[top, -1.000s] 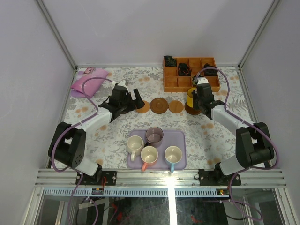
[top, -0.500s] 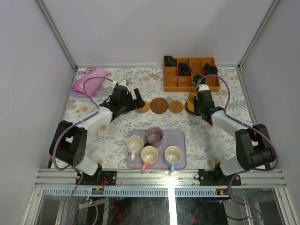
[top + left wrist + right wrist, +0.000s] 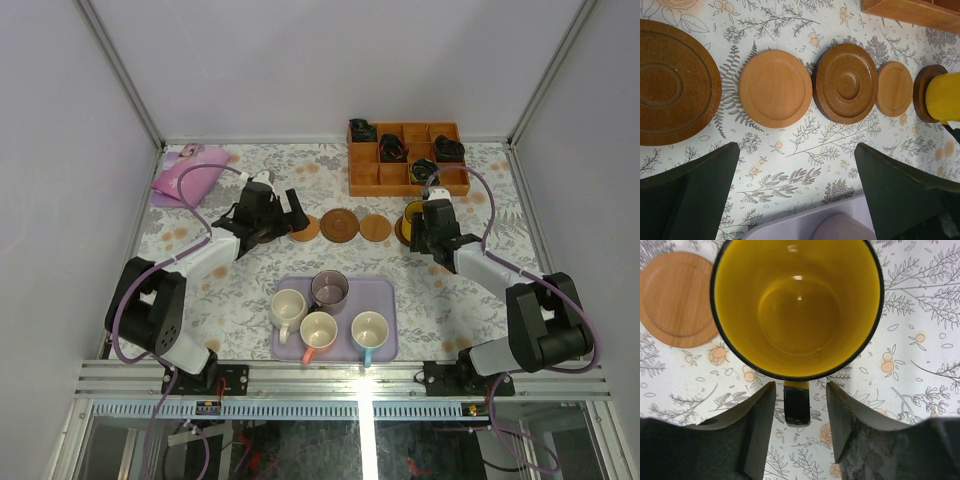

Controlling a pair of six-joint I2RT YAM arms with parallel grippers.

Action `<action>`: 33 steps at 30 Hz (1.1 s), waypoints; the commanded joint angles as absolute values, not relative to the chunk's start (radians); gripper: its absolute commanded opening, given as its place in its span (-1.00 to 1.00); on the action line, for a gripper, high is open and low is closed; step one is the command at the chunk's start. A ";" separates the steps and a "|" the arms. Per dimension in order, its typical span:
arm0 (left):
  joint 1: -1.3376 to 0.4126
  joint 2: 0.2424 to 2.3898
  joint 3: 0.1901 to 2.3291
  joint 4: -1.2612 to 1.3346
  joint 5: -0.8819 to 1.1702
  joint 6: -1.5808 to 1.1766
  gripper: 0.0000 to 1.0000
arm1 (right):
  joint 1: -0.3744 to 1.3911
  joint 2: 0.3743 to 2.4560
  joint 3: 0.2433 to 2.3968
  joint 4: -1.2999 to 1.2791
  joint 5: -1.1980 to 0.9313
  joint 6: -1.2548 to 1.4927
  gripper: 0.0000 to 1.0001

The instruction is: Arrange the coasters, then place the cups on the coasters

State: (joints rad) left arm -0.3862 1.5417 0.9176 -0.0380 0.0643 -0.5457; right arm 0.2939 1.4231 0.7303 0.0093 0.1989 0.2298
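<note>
Coasters in one row across the middle of the bench, left to right: large dark coaster, tan coaster, ringed dark coaster, small tan coaster, end dark coaster. All lie flat on the floral cover. The ringed dark one and the small tan one sit edge to edge; whether they touch, cannot tell.

Yellow cup stands upright on the end dark coaster, mouth up and empty. Its dark handle points back toward the right arm.

Right jaws: parted and released. They straddle the handle, with a strip of bench showing on each side between the handle and the fingers. Nothing is gripped.

Left jaws: spread wide and holding nothing. They hang above the left end of the row, and the large dark coaster lies partly beneath them in the overhead view.

Lilac tray sits at the near centre and carries the other four cups, all upright: cream cup, mauve cup, pink-handled cup, blue-handled cup. None of these is on a coaster.

Wooden box stands at the rear right, with black cable bundles in several compartments. Pink cloth bundle lies at the rear left.
</note>
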 commanded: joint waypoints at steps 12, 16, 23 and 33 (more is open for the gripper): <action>-0.391 1.499 0.907 0.001 0.062 -0.557 1.00 | 0.290 1.490 0.773 -0.031 0.212 0.255 0.28; -0.392 1.488 0.898 0.002 0.059 -0.563 1.00 | 0.290 1.484 0.769 -0.038 0.200 0.268 0.44; -0.391 1.464 0.875 0.004 0.045 -0.561 1.00 | 0.290 1.398 0.765 -0.109 0.149 0.290 0.68; -0.391 1.475 0.871 0.003 0.052 -0.560 1.00 | 0.290 1.317 0.697 -0.187 0.143 0.364 0.33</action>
